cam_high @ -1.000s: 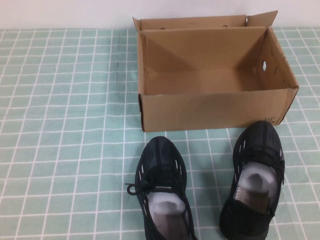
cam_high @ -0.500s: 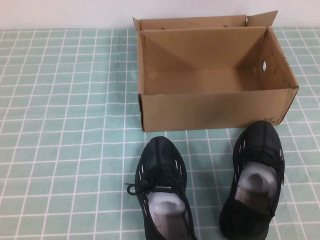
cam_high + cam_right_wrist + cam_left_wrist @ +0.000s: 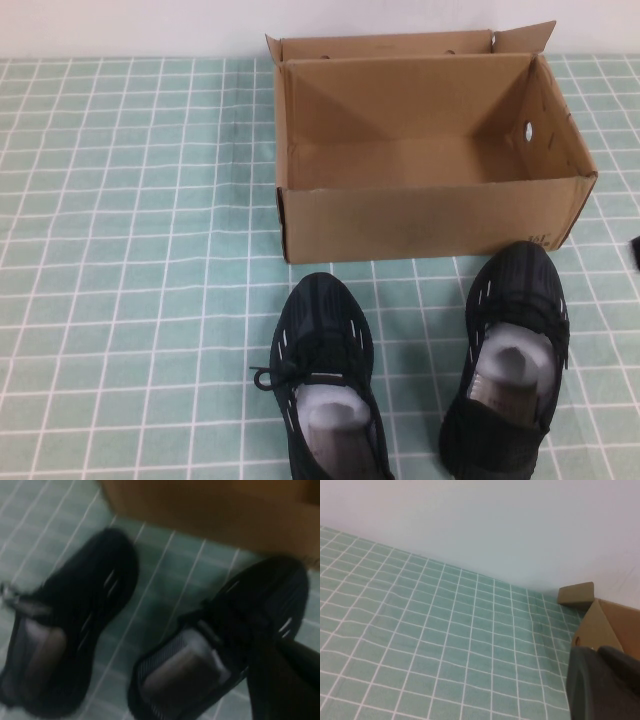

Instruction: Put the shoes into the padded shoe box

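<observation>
Since the shoes (image 3: 330, 380) before the box (image 3: 430, 215) look soft and light, the stuffed collar is best gripped. The right gripper (image 3: 636, 250) is seen right of the box, the left gripper (image 3: 600, 685) near it; both are shut and empty.

Checked cloth and pale wall

A mint-green tablecloth (image 3: 130, 250) with a white grid covers the whole table; a plain pale wall (image 3: 485, 525) rises right behind its far edge.
</observation>
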Controlling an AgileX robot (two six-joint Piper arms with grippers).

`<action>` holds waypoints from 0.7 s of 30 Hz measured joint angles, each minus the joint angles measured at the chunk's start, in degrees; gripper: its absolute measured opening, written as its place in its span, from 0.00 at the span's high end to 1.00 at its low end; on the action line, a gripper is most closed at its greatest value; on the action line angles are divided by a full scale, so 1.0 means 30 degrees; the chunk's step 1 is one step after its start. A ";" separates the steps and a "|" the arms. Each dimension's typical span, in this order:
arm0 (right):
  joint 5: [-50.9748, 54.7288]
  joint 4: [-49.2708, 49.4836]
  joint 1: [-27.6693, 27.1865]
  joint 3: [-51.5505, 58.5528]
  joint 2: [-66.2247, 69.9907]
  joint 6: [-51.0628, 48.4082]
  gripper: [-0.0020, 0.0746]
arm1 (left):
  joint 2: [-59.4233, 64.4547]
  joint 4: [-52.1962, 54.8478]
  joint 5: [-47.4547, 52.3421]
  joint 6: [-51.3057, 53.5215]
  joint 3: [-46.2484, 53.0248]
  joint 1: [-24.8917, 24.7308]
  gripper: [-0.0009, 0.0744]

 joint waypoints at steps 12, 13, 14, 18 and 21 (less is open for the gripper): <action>0.2761 -0.5821 0.6354 -0.2376 0.5759 -0.2677 0.64 | 0.0000 0.0000 0.0280 0.0000 0.0000 0.0000 0.99; 0.2670 -0.6527 0.6759 -0.2376 0.6115 -0.2422 0.57 | 0.0000 0.0000 0.0406 0.0000 0.0000 0.0000 0.99; 0.2551 -0.7116 0.7061 -0.2376 0.6446 -0.2217 0.54 | 0.0000 0.0000 0.0514 0.0000 0.0000 0.0000 0.99; 0.2021 -0.8414 0.7444 -0.2376 0.7521 -0.1761 0.54 | 0.0000 0.0000 0.0781 0.0000 0.0000 0.0000 0.99; 0.1718 -0.8999 0.7444 -0.2376 0.8323 -0.1573 0.54 | 0.0000 0.0000 0.0868 0.0000 0.0000 0.0000 0.99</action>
